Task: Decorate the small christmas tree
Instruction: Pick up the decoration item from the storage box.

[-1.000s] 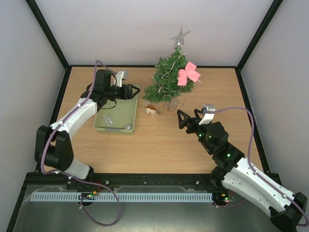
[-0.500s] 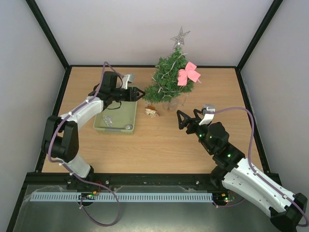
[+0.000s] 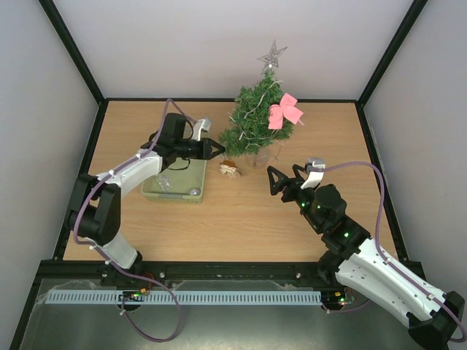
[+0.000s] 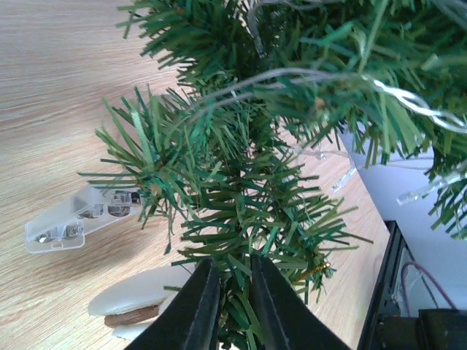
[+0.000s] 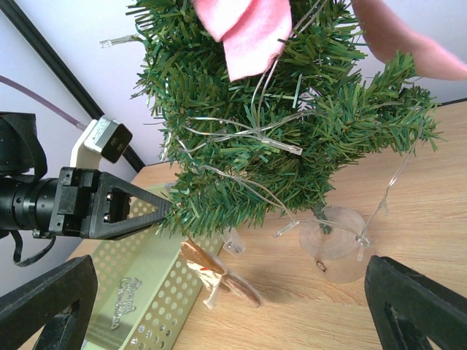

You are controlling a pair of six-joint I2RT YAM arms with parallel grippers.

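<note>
Left claw (image 4: pixel 232 271): narrow, fingers nearly together with needles of a low outer branch in the gap. Looks like a pinch on the branch tip. Can't tell if a thread or hook is also in there. A small gold bit (image 4: pixel 318 269) sits just to one side of the claw in the needles.

The small christmas tree (image 3: pixel 252 120) is right at the claw tips and rises beyond and above them. It's upright in a clear base (image 5: pixel 337 244) toward the far edge of the table (image 3: pixel 241 219).

Likely reason for the grip: steady or spread that branch so something can hang on it.

Below the claw on the table: a clear battery case and a cream-brown ornament (image 3: pixel 230 168), both loose. Behind and under the wrist is the pale green basket (image 3: pixel 182 179), with small pieces lying in it.

Higher up from the claw: wire lights through the branches, a pink bow (image 3: pixel 284 111) and a star (image 3: pixel 271 56) on top.

Left arm pose: stretched forward over the basket, forearm about level, claw pointing sideways into the tree.

Right claw (image 3: pixel 276 181): wide, holding nothing. It's on the tree's other side, near but apart, aimed at the base. The arm is bent low and looks to be waiting.
</note>
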